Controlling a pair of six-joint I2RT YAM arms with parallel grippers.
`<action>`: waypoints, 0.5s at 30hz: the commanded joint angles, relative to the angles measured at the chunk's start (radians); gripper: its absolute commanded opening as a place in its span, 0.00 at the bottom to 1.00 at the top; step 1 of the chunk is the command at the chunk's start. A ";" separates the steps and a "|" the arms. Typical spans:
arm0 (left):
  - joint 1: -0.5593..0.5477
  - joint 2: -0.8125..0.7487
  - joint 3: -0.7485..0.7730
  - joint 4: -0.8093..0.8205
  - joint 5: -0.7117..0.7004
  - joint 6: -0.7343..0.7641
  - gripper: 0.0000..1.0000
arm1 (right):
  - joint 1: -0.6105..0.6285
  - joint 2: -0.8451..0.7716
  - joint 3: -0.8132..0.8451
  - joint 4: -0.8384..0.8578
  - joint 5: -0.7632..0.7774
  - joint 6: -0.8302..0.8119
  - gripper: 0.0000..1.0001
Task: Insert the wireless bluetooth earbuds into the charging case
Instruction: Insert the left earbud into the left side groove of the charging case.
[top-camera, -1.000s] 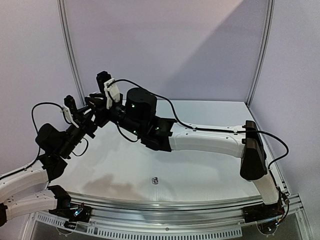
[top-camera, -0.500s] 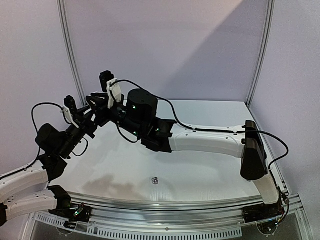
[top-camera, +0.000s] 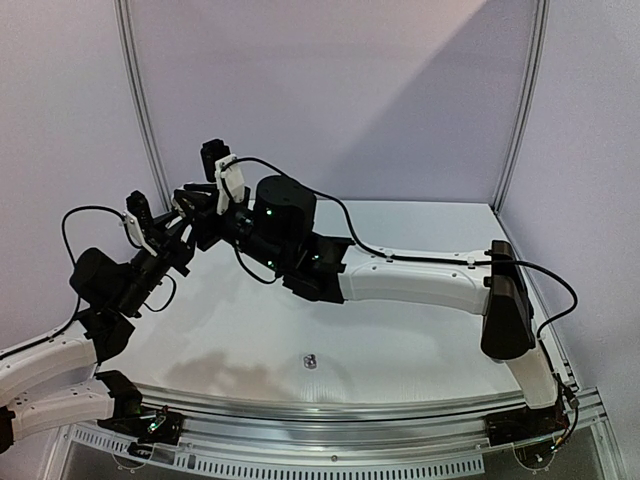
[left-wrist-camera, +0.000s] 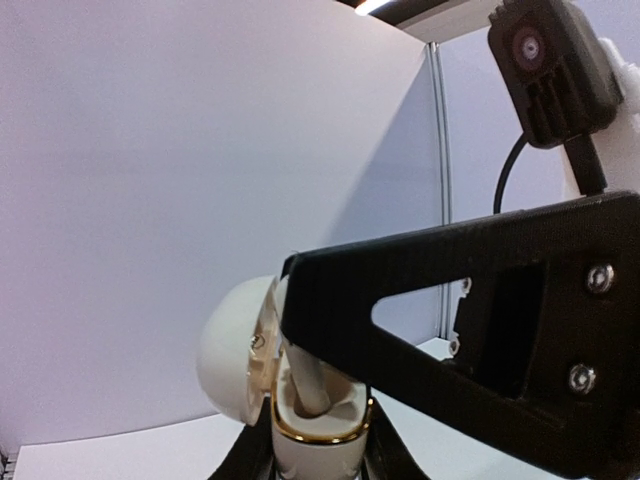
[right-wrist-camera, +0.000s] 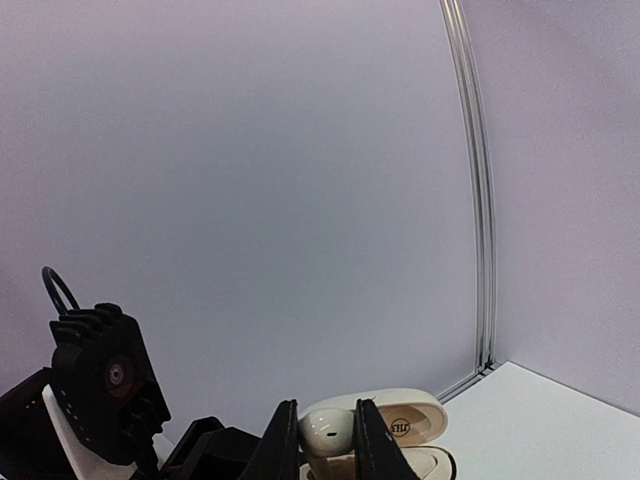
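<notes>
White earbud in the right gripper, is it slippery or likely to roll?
The white earbud looks glossy and rounded, so it may slip in the right gripper or roll if released. Smaller than the case, it is probably light.

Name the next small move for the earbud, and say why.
Probably ease the right gripper down slightly: its pinched white earbud has its stem in the open charging case, held by the left gripper, but looks not yet seated.
</notes>
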 joint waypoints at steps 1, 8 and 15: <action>0.007 -0.007 -0.009 0.058 0.007 0.009 0.00 | -0.005 0.021 0.010 -0.038 0.013 -0.002 0.00; 0.013 0.001 0.001 0.062 0.005 -0.005 0.00 | 0.001 0.029 0.017 -0.082 -0.041 0.003 0.00; 0.024 -0.011 0.002 0.038 -0.021 -0.011 0.00 | -0.005 -0.028 -0.098 0.003 0.016 0.026 0.00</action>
